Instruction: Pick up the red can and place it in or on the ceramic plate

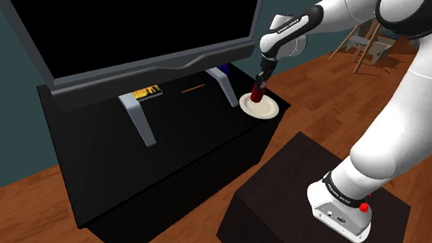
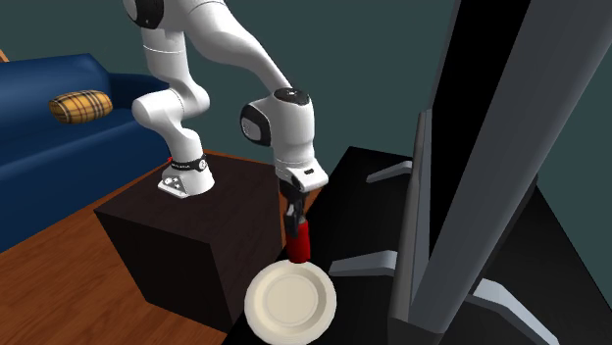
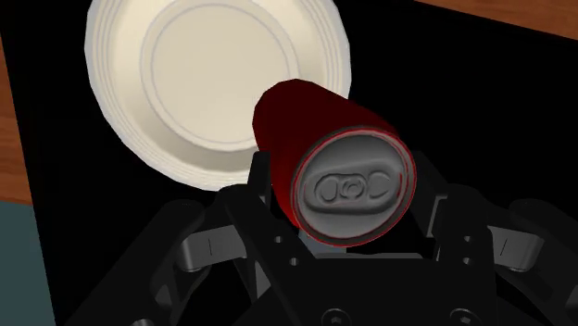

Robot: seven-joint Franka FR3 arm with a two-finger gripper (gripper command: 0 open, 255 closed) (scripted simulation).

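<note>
Shoulder view, looking down over a living-room scene. A large flat television with a blank black screen stands on two grey feet on a wide black cabinet. The cabinet sits on a wooden floor before a teal wall.

The white arm rises from a dark box stand at the lower right. It reaches up and left to the cabinet's near corner.

The second exterior view faces the arm from the cabinet's side. Behind the stand it shows a blue sofa with a yellow plaid cushion on it.

A round cream plate lies flat and right way up on the cabinet top. It is at the corner closest to the stand, just beside one television foot.

The red can hangs roughly upright at the plate's edge on the side toward the cabinet's middle. Its base is over or just at the rim, and I cannot tell whether it touches the plate.

The black gripper points down and clasps the can near its top. In the wrist view the two fingers press against opposite sides of the can. The can's grey lid, with its pull tab, faces the camera, and the plate lies beyond it.

A small yellow and black object lies on the cabinet under the screen.
</note>
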